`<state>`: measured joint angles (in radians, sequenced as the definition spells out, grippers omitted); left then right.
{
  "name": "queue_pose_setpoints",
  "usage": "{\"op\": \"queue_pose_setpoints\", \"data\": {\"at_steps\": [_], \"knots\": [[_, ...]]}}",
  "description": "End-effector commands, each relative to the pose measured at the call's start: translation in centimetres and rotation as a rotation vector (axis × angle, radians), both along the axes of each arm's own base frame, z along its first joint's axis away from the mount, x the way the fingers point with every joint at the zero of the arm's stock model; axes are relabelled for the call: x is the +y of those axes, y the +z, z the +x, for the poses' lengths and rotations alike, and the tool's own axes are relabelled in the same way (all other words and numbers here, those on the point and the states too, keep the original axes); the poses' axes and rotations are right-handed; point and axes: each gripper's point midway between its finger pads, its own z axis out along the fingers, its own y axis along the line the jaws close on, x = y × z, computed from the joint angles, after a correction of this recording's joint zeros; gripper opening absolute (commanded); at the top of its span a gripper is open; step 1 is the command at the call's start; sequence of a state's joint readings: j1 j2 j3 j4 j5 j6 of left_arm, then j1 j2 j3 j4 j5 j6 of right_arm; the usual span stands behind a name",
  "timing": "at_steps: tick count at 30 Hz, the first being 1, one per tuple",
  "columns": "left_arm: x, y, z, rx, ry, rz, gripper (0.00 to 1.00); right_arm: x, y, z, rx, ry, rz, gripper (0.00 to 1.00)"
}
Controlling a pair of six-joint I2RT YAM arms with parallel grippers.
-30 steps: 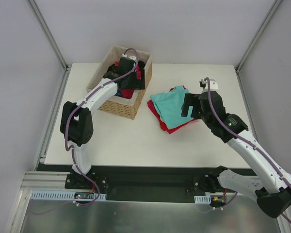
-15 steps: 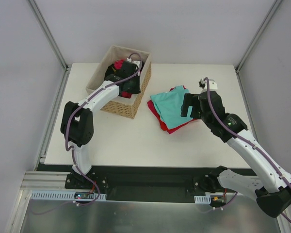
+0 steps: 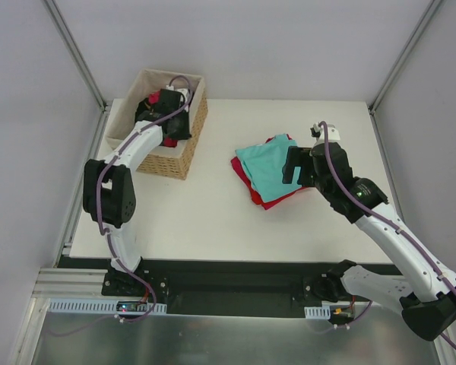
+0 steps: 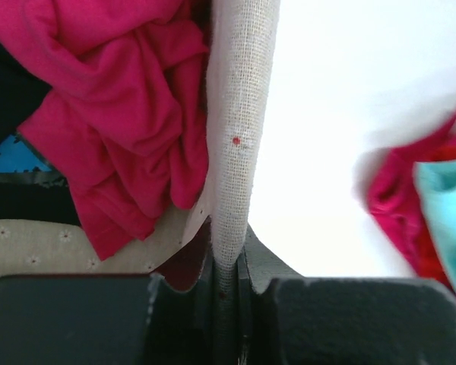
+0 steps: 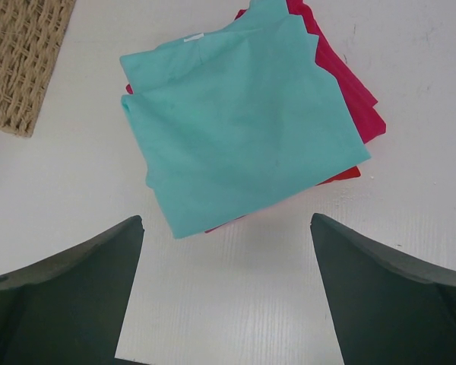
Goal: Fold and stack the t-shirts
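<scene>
basket rim (image 4: 239, 114) clamped by left claw (image 4: 228, 275); right claw (image 5: 226, 222) open, empty; lower tees (image 5: 342, 91) half-covered

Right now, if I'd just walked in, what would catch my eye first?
First, the neat stack right of the table's centre: a folded teal t-shirt on top, a red t-shirt edging out beneath, and the right fingers open near it. Then the wicker basket at the far left corner, holding a crumpled magenta t-shirt, with the left fingers shut on its cloth-lined wall.
</scene>
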<state>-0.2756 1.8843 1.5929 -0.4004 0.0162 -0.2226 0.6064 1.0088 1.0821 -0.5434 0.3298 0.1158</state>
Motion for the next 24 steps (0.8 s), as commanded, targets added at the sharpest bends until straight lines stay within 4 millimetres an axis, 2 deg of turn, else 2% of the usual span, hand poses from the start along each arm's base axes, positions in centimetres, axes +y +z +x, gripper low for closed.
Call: {"op": "queue_pose_setpoints", "data": {"at_steps": [1, 5, 8, 9, 12, 15, 20, 24], "knots": [[9.7, -1.4, -1.3, 0.091, 0.163, 0.143, 0.00, 0.7, 0.8, 0.1, -0.024, 0.012, 0.043, 0.96], [12.4, -2.0, -0.8, 0.113, 0.209, 0.095, 0.00, 0.9, 0.6, 0.1, -0.020, 0.021, 0.051, 0.96], [13.5, -1.9, 0.4, 0.103, 0.215, 0.102, 0.00, 1.0, 0.5, 0.0, -0.018, 0.024, 0.053, 0.96], [13.8, -1.3, 1.2, 0.081, 0.212, 0.108, 0.00, 1.0, 0.8, -0.1, -0.024, 0.028, 0.062, 0.96], [14.2, -1.9, 3.0, 0.076, 0.198, 0.121, 0.00, 1.2, 1.2, -0.4, -0.026, 0.043, 0.069, 0.96], [16.2, -1.5, 4.8, 0.051, 0.215, 0.121, 0.00, 1.1, 1.5, -0.7, -0.027, 0.052, 0.070, 0.96], [16.6, 0.1, 7.2, -0.007, 0.163, 0.114, 0.00, 1.7, 1.3, -1.3, -0.026, 0.080, 0.095, 0.96], [18.2, 0.0, 8.1, -0.012, 0.175, 0.080, 0.00, 2.0, 0.8, -1.3, -0.017, 0.089, 0.082, 0.96]]}}
